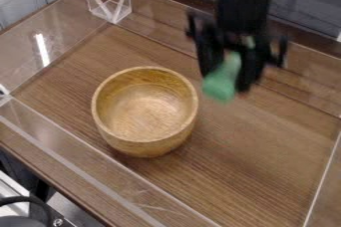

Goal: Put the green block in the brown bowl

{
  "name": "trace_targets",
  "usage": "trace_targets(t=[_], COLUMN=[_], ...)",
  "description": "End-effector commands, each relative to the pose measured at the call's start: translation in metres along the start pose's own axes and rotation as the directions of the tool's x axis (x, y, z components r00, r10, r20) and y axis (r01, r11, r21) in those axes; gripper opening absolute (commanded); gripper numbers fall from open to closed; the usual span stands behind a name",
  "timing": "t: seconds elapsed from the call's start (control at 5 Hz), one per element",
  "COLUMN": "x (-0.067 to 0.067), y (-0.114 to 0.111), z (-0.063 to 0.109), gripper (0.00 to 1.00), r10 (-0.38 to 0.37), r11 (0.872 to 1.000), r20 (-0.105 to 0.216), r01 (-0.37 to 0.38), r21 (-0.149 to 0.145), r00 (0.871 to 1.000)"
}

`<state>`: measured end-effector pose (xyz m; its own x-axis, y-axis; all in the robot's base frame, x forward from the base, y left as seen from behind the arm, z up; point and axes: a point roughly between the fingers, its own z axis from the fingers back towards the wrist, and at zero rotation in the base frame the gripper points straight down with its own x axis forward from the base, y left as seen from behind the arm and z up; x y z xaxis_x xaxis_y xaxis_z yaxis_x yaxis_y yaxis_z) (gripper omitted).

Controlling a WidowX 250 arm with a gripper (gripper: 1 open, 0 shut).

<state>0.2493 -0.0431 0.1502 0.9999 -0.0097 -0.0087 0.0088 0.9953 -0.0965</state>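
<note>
The green block (222, 77) hangs in the air, tilted, held between the black fingers of my gripper (229, 64), which is shut on it. The picture of the arm is blurred by motion. The block is well above the table, to the right of and beyond the brown bowl (146, 110). The brown bowl is a round light wooden bowl standing on the wood-grain table, with nothing in it.
Clear plastic walls (54, 42) fence the work area on the left and the front. A small clear stand (110, 4) sits at the back left. The wood-grain table (253, 161) extends to the right of the bowl.
</note>
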Motion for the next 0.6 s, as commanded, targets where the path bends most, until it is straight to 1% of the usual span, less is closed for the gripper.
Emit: trace_targets(t=[0.0,0.2,0.4], x=[0.009,0.002,0.000], y=[0.017,0.015,0.012], z=[0.054,0.037,0.021], gripper=[0.00,0.00,0.00], r10=[0.051,0.031,0.013], r11=[0.999,0.999,1.000], r20=[0.099,0.109,0.124], r01=[-0.051,-0.029,-0.010], r21=[-0.005,-0.017,-0.024], r00=[0.994,0.994,0.992])
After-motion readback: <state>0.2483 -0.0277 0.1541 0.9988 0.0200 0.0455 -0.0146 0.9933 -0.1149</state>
